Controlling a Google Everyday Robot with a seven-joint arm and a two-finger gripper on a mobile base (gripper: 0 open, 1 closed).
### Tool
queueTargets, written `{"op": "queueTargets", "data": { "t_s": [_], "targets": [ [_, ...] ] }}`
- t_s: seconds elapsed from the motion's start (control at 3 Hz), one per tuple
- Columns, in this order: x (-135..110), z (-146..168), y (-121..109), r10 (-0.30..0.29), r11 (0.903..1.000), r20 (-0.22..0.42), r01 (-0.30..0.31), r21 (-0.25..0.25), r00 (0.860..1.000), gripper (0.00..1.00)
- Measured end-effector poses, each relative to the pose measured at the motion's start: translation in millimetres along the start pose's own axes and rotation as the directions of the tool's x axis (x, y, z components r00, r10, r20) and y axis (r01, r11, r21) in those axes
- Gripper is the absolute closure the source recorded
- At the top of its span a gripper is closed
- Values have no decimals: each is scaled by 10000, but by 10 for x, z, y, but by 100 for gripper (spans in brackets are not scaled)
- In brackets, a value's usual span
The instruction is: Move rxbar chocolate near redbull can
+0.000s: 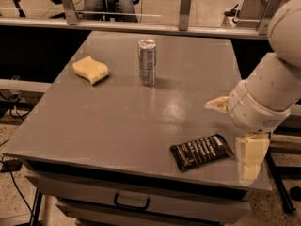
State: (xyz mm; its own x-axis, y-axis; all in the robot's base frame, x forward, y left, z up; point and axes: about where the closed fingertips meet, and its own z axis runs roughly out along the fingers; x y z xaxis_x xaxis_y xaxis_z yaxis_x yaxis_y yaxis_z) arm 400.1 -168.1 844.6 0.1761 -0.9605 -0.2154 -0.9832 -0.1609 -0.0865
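- The flat black-wrapped rxbar chocolate (201, 151), with lines of white text, lay face up on the grey rectangular table (108, 126), close to its front right corner.
- Its long axis ran mostly left to right, skewed so that the right end pointed slightly toward the back of the table and the left end toward the front edge.
- The robot's cream-fingered gripper (230, 138) hung at the table's right side with its jaws wide apart and nothing held between them.
- One finger (216, 103) reached out beyond the bar's right end; the other (251, 157) stood just right of that end. The bar's right tip therefore appeared roughly between them, though whether either finger touched the wrapper could not be told.
- The tall slim silver redbull can (147, 61) stood upright toward the back of the table, well apart from the bar.
- A yellow wavy sponge (90, 69) lay to the can's left.
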Motion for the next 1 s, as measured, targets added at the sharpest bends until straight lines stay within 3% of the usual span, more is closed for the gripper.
{"op": "queueTargets", "data": {
  "t_s": [0.33, 0.67, 1.0],
  "targets": [
    [-10, 102, 42, -4, 9998, -47, 3, -190, 10000, 2],
    [-14, 93, 45, -10, 9999, -62, 9, -157, 10000, 33],
    [-18, 88, 48, -15, 9999, -75, 14, -137, 10000, 56]
  ]
}}
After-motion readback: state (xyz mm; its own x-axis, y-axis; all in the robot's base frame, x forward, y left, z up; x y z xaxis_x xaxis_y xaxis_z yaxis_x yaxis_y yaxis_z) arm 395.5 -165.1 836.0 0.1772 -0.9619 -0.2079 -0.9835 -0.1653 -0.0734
